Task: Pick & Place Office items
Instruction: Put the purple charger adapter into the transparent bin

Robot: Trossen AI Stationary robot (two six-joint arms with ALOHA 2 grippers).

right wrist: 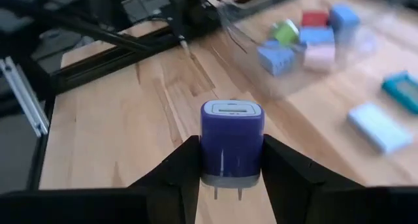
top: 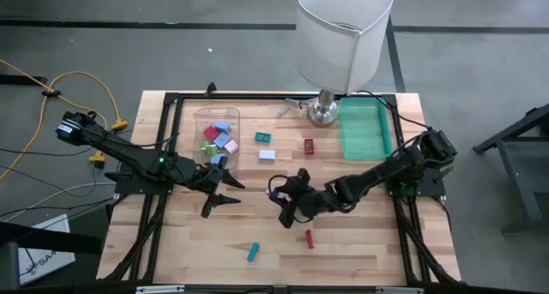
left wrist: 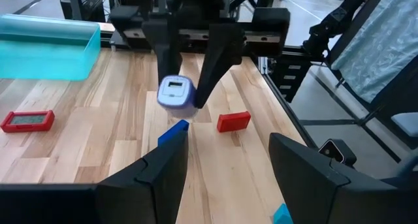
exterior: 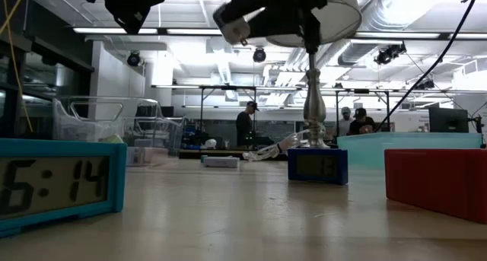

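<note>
Right gripper (right wrist: 230, 168) is clamped on a purple charger (right wrist: 232, 140), one finger on each flat side, its two prongs pointing down between the fingertips. In the high view this gripper (top: 286, 204) hangs over the middle of the table (top: 360, 251), clear of the wood, with the charger lifted, not resting.

Left gripper (top: 225, 191) hovers just beside the clear bin (top: 201, 116), jaws parted and empty; from its wrist camera the held charger (left wrist: 176, 93) shows straight ahead, well apart from its own fingers.

The step in hand looks like the carry: the piece is picked and has yet to be placed. The clear bin (right wrist: 225, 18) already holds several pieces, blue, pink, red and green, so it seems the likely goal. The next move would call for bringing the charger to the left gripper's open jaws, for a handover. The left arm is waiting close by.

Loose pieces remain on the table: a red piece (top: 309, 237), a teal piece (top: 253, 252), and others nearer the lamp (top: 341, 37).
</note>
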